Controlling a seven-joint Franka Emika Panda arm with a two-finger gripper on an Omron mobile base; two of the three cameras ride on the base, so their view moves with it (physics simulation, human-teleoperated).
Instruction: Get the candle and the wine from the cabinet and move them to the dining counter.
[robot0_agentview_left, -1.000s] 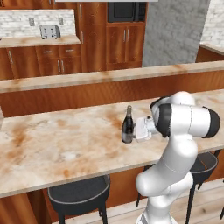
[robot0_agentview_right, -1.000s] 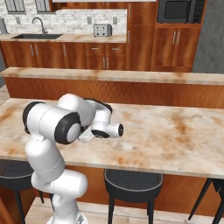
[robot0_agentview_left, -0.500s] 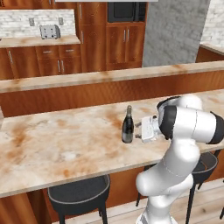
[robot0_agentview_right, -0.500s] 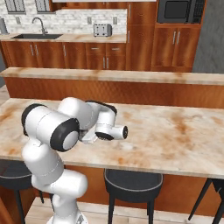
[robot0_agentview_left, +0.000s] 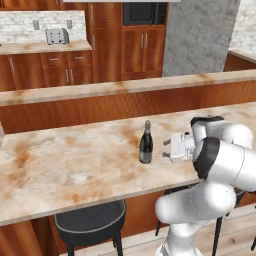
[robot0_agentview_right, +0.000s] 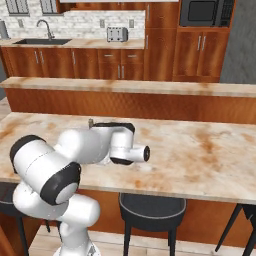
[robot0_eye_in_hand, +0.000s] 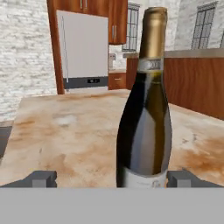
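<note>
The wine (robot0_agentview_left: 145, 144), a dark bottle with a pale foil top, stands upright on the dining counter (robot0_agentview_left: 75, 165) of beige marbled stone. My gripper (robot0_agentview_left: 166, 149) is level with the bottle's lower half, just to its right and apart from it, and open. In the hand view the wine (robot0_eye_in_hand: 144, 118) is close ahead, with the open gripper (robot0_eye_in_hand: 113, 179) and its fingertips (robot0_eye_in_hand: 41, 178) wide on either side of the base. The foil top (robot0_agentview_right: 90, 122) peeks over my arm in the right base view. The candle is out of view, and I cannot pick out the cabinet.
Black stools (robot0_agentview_left: 90, 225) stand under the counter's near edge. A higher wood-fronted ledge (robot0_agentview_left: 125, 87) runs behind the dining counter. Beyond it are the sink counter (robot0_agentview_right: 40, 42), a toaster (robot0_agentview_right: 117, 34) and a built-in microwave (robot0_agentview_right: 201, 12). A fridge (robot0_eye_in_hand: 83, 50) shows past the counter's far end.
My gripper has drawn back to the right, away from the wine, with its jaws still wide. The bottle stays upright where it was.
</note>
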